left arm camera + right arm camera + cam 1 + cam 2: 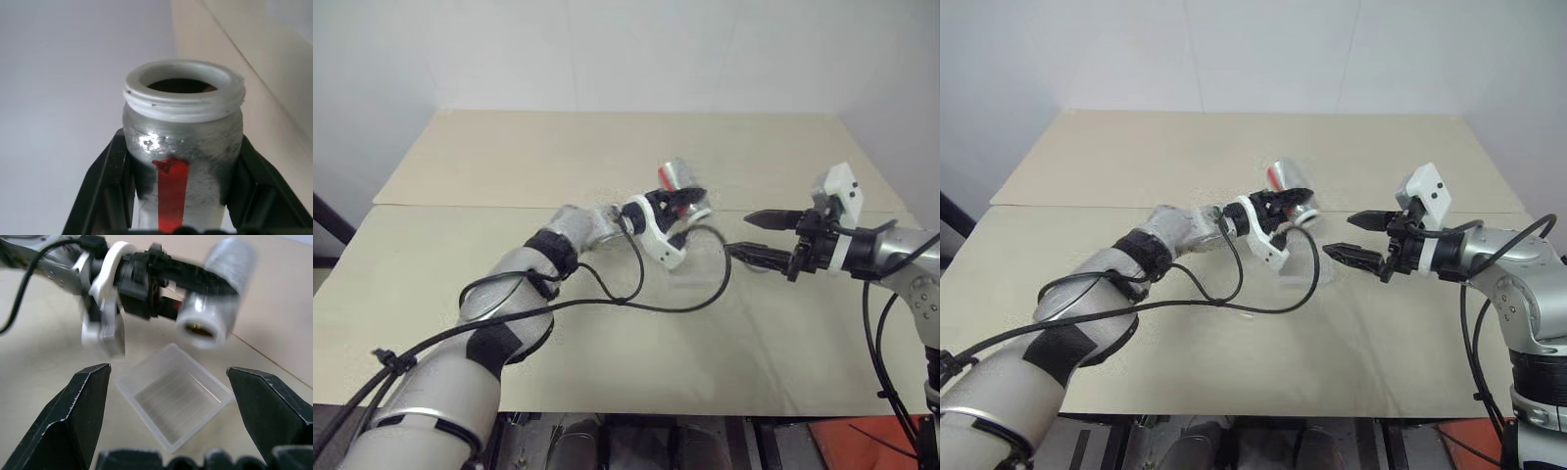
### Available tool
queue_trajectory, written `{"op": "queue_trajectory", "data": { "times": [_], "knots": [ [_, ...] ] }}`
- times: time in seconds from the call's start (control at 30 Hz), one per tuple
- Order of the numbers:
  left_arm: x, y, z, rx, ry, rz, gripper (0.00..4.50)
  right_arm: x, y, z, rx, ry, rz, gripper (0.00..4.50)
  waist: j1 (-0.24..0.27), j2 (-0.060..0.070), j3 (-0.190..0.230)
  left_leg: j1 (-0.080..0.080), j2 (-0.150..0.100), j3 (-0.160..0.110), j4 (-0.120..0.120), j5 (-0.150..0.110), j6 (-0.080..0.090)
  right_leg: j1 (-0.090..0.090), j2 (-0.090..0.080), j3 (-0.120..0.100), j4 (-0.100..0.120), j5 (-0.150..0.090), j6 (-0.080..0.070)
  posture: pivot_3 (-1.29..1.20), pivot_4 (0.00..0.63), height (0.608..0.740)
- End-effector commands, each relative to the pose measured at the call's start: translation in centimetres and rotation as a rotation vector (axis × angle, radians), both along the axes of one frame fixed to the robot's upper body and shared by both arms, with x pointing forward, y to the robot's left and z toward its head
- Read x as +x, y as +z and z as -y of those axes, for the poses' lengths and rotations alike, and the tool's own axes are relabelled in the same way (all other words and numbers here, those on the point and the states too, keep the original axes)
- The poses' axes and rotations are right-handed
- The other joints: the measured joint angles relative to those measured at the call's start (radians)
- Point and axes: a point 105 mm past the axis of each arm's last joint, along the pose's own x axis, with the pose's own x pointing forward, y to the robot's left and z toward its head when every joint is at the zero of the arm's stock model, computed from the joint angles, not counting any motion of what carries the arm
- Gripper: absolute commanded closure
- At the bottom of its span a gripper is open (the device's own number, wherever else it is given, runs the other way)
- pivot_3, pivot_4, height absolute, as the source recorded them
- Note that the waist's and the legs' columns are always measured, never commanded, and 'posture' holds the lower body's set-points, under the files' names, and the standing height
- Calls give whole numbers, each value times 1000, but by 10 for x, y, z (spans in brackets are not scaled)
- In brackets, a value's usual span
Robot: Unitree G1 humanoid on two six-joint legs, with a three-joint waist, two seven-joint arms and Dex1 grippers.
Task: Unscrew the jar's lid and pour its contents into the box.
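**Mia:** What is the left gripper holding?

**Ben:** It is squeezed tight on the small silvery jar with a red stripe. One black finger presses on each side of it.

**Mia:** Is the jar standing up?

**Ben:** No. It is tipped over on its side, up in the air. Its white screw rim is bare, with no cap on it, and its mouth points toward the right gripper.

**Mia:** Is anything inside the jar?

**Ben:** It looks dark in there, with maybe a little brown bit, but I cannot tell what it is.

**Mia:** Where is the small shallow square box of clear plastic?

**Ben:** It sits flat on the pale wooden table, just under the left gripper and the jar's mouth. It lies right in front of the right gripper, between its two fingertips as that wrist camera sees it. Nothing is touching the box.

**Mia:** And what is the right gripper doing?

**Ben:** Its two black fingers are spread wide apart. It holds nothing. It hangs in the air beside the jar, pointing at it, a little way off.
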Motion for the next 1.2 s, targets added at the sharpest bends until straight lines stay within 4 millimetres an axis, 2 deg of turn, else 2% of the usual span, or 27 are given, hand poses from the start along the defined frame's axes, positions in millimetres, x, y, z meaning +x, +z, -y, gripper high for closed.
{"op": "queue_trajectory", "data": {
  "times": [0.03,0.07,0.17,0.23,0.33,0.43,0.53,0.73,0.8,0.87,0.93,0.97,1.03,1.1,1.2],
  "knots": [
    [15,40,-13,-407,86,-330,2489,-1,18,4,-14,-10,81,84,0,0,0,0,0,0,1,0,0,0,0,0,1,0,0,0,150,740],
    [20,46,-18,-509,119,-409,2489,-1,18,5,-10,-9,81,84,0,0,0,0,0,0,2,0,0,0,0,0,1,0,0,0,150,740],
    [25,48,-30,-670,164,-586,2489,-2,18,4,-6,-1,83,84,-3,0,0,0,0,-1,3,0,0,1,0,0,1,0,0,0,150,740],
    [31,50,-42,-897,201,-756,2489,-4,18,3,-2,8,83,84,-10,0,0,0,0,-1,3,0,0,2,0,0,1,0,0,0,150,740],
    [30,35,-58,-1049,237,-876,2489,-5,17,2,6,12,81,84,-21,0,0,1,0,-3,3,0,0,2,0,0,1,0,0,0,150,740],
    [27,17,-66,-1092,292,-995,2489,-7,17,2,9,14,82,84,-24,0,0,2,0,-3,3,0,0,2,0,0,2,0,0,0,150,740],
    [19,4,-71,-1148,264,-1083,2489,-8,16,2,15,14,80,84,-23,0,0,2,0,-3,3,0,0,2,0,0,3,0,0,0,150,740],
    [15,3,-77,-1112,289,-984,2489,-10,14,1,14,16,79,84,-17,0,0,2,-1,-3,3,0,0,3,0,0,2,0,0,0,150,740],
    [18,11,-78,-1055,286,-891,2489,-10,14,1,13,15,80,84,-17,0,0,2,-1,-3,3,0,0,3,0,0,2,0,0,0,150,740],
    [17,33,-69,-910,228,-714,2489,-10,14,1,11,15,83,84,-19,0,0,2,-1,-3,3,0,0,3,0,0,2,0,0,0,150,740],
    [11,62,-50,-665,146,-448,2489,-9,15,2,6,13,88,84,-17,0,0,2,-1,-2,3,0,0,3,0,0,2,0,0,0,150,740],
    [5,71,-36,-483,105,-281,2489,-8,15,3,2,11,91,84,-14,0,0,2,-2,-1,3,0,0,3,0,0,2,0,0,0,150,740],
    [-5,69,-12,-83,26,46,2489,-6,16,4,-2,5,95,84,-6,0,0,1,-2,1,2,0,0,3,0,0,1,0,0,0,150,740],
    [-10,53,4,238,-56,266,2489,-5,17,5,0,0,99,84,4,1,-1,2,-3,3,2,0,0,5,0,0,-2,1,0,0,150,740],
    [-16,30,16,513,-177,426,2489,-4,18,4,2,-10,105,84,11,2,-1,2,-3,5,1,0,0,5,0,0,-4,1,1,0,150,740]
  ]
}}
